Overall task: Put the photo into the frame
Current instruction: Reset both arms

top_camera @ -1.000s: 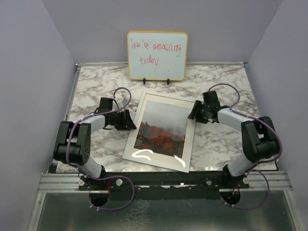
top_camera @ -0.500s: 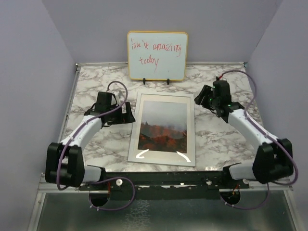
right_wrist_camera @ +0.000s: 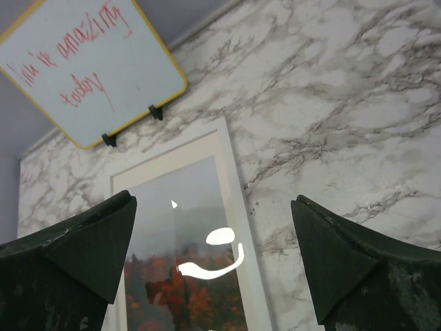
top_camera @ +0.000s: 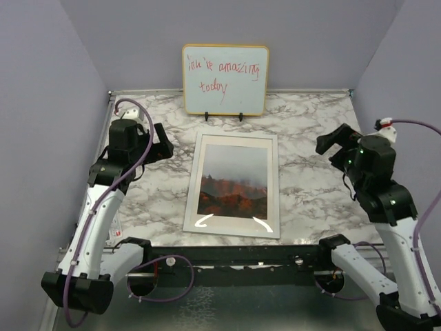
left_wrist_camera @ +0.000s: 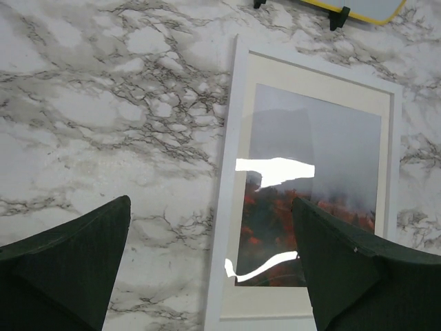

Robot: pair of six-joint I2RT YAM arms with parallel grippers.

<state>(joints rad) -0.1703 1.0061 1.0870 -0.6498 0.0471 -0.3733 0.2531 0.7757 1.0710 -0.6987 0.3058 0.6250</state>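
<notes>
The frame (top_camera: 238,137) is lying flat on the marble table (top_camera: 310,200), between the two claws and lower than both. Inside it, under the glossy pane, the photo (top_camera: 232,181) is sitting within a cream mat (left_wrist_camera: 313,76). The left claw (top_camera: 165,143) is hanging spread wide and empty, left of the frame's rim. The right claw (top_camera: 329,153) is doing likewise, off to the frame's right. Bare tabletop is showing beneath each. The frame's long axis is pointing away from the arm bases toward the whiteboard (top_camera: 224,79), with the red hills nearest the bases and the grey sky at the far end.
</notes>
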